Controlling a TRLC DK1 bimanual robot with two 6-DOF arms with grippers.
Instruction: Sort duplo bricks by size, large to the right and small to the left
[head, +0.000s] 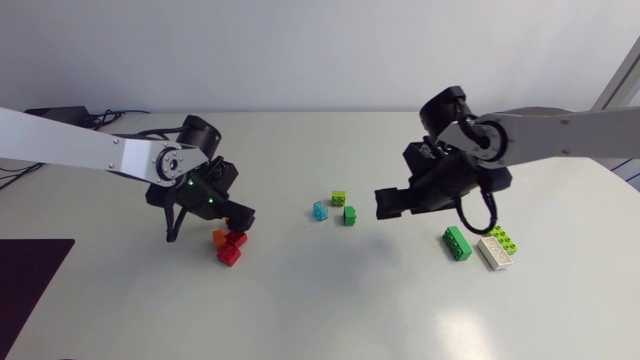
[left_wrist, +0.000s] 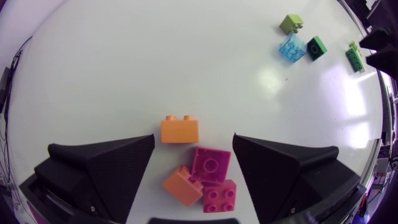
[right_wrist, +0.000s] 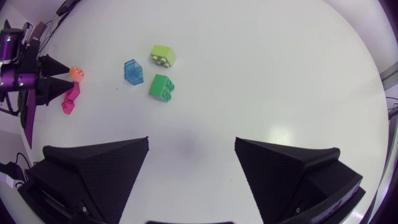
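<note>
The wide left fingers (left_wrist: 112, 165) flank untouched orange and red bricks (left_wrist: 211, 165) toward the left edge of the worktop (head: 300, 310). The right fingers (right_wrist: 106, 168) gape empty; three small bricks (right_wrist: 161, 86) lie ahead.

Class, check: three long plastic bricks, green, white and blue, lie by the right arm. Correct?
No: the head view shows the third is a long lime-green plastic brick, not blue. The long green brick and long white brick are as stated.
</note>
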